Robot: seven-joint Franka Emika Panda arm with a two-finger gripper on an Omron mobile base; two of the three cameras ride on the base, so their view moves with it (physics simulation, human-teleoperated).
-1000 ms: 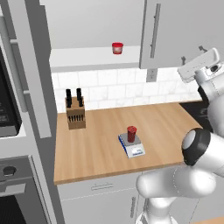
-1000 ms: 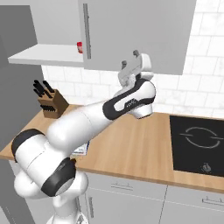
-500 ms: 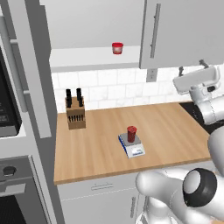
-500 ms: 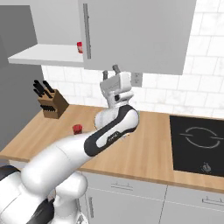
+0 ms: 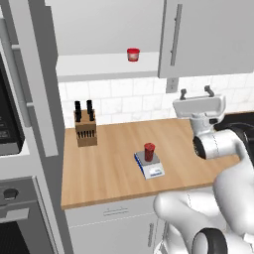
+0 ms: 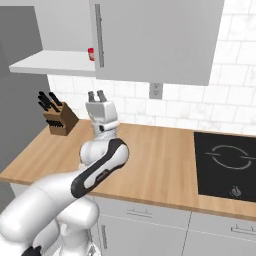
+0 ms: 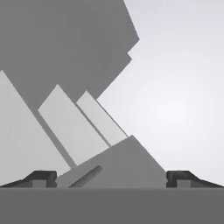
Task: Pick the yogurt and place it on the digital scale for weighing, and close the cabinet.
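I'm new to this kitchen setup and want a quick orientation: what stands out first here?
The white arm dominates, its open gripper raised empty, fingers pointing up toward the grey cabinet, whose left door stands open. On the wooden counter, the dark red yogurt already sits on the digital scale. A brighter red cup stands on the exposed shelf.

L/R base cams look fwd-down from behind arm, share counter [image 5: 109, 163]; hand cam up close, aimed up at cabinet [image 7: 118, 168].
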